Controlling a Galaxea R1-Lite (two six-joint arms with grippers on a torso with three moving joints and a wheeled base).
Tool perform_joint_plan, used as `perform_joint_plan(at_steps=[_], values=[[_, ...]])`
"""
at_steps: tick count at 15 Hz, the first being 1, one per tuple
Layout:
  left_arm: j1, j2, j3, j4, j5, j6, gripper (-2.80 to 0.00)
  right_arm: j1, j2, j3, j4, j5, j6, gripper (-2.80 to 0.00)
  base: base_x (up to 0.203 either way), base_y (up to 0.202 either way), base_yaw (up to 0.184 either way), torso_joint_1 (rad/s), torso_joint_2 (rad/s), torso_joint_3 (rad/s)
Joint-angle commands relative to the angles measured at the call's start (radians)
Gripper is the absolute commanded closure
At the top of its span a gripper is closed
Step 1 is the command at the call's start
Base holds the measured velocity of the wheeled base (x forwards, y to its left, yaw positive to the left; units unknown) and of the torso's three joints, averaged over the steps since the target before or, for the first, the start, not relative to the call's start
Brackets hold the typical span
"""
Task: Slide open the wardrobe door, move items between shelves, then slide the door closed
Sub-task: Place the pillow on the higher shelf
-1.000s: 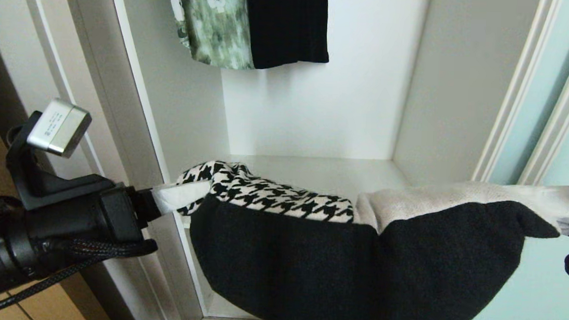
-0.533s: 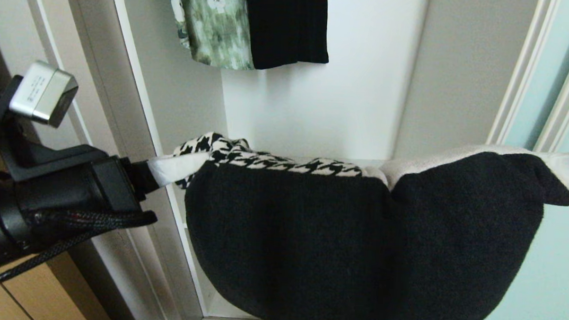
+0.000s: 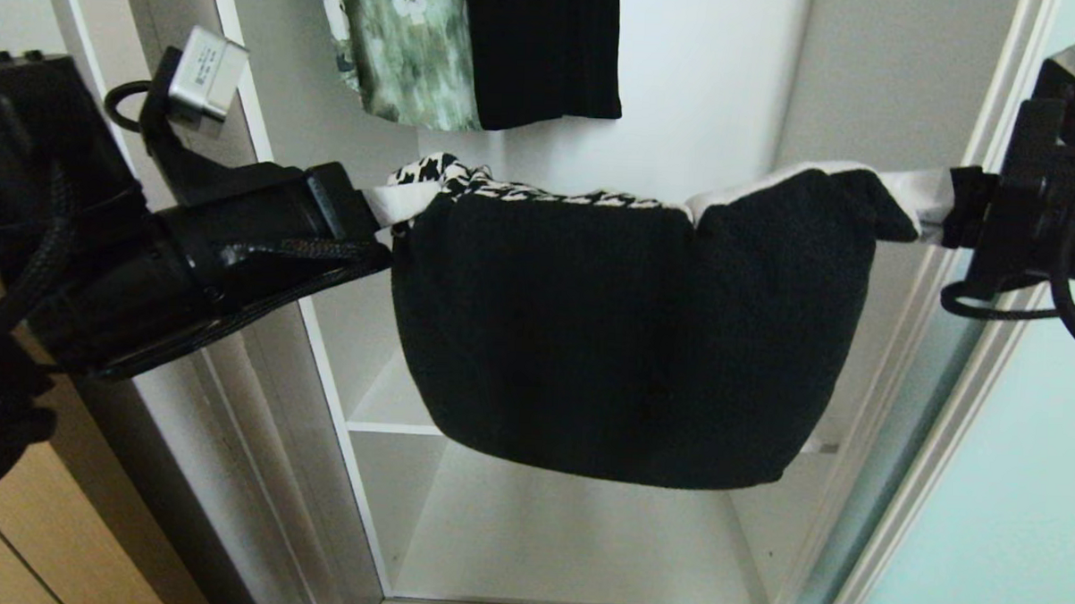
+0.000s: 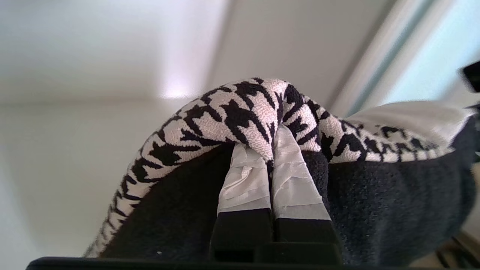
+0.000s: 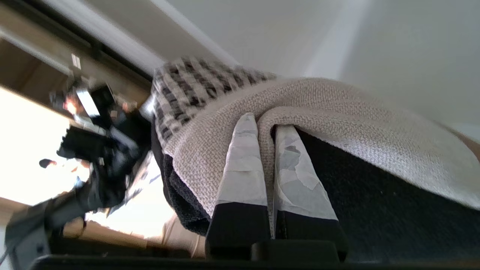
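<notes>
while the folded textile stack (image 3: pixel 630 332) is hung between the left gripper (image 3: pixel 389 212) and the right gripper (image 3: pixel 939 209), each clamped on a top corner, both ends are best kept level so the houndstooth piece (image 3: pixel 523 190) is not shed. it is held before the open compartment, above the lower shelf (image 3: pixel 583 545). hanging garments (image 3: pixel 475 49) overhead and the sliding wardrobe door (image 3: pixel 1013 497) at the right are to be cleared.

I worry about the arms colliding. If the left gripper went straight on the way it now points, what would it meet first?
Probably the folded stack of textiles itself: the left gripper, shut on its houndstooth end, points across the wardrobe opening along the bundle. Beyond that sits the right gripper, clamped on the beige end; depth is unclear.
</notes>
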Motion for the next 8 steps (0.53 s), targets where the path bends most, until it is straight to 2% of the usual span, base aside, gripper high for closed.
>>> perform_joint_plan(at_steps=[1, 5, 8], values=[[0.037, 0.159, -0.12, -0.005, 0.004, -0.003, 0.0, -0.032, 0.181, -0.158, -0.023, 0.003, 0.004, 0.0, 0.0, 0.0, 0.0, 0.0, 0.0, 0.0], [0.097, 0.368, -0.318, -0.054, 0.013, -0.005, 0.0, -0.068, 0.439, -0.427, -0.049, 0.007, 0.002, 0.0, 0.0, 0.0, 0.0, 0.0, 0.0, 0.0], [0.142, 0.521, -0.436, -0.084, 0.024, -0.004, 0.0, -0.088, 0.626, -0.547, -0.099, 0.009, 0.001, 0.0, 0.0, 0.0, 0.0, 0.0, 0.0, 0.0]])
